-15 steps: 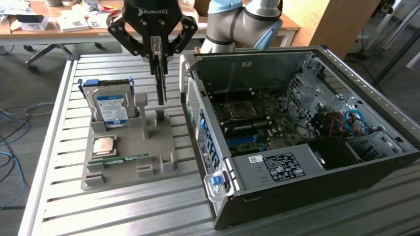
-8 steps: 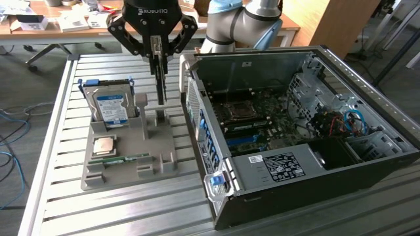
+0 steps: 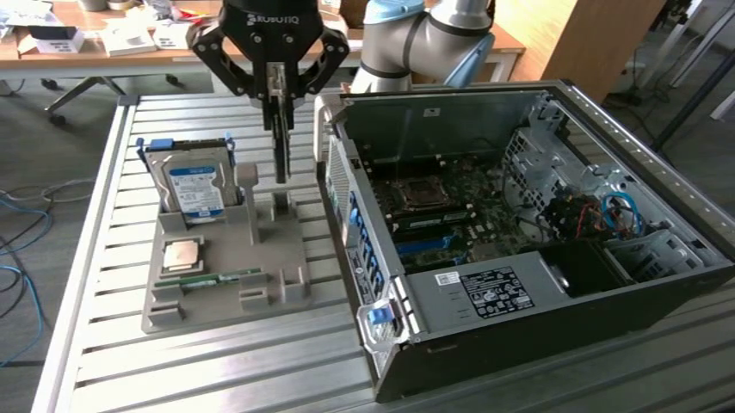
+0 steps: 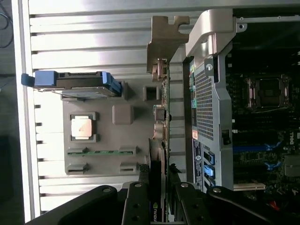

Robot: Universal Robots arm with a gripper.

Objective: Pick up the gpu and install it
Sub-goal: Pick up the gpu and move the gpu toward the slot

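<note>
- The gpu (image 3: 281, 142) is clamped edge-on between the 2 fingers (image 4: 137, 206) of the gripper (image 3: 275, 86), which are closed on its upper edge.
- The card is held upright, just above the grey tray (image 3: 219, 288) and clear of its slot.
- In the wrist view the silver bracket (image 4: 165, 42) is seen at the card's far end.
- The card is placed between the hard drive (image 3: 195, 185), which is stood in the tray, and the open computer case (image 3: 540, 249).
- 1 processor chip (image 3: 184, 255) and 1 green memory stick (image 3: 213, 278) are laid in the tray.
- Tray and case are set on the slatted metal table (image 3: 138, 366).
</note>
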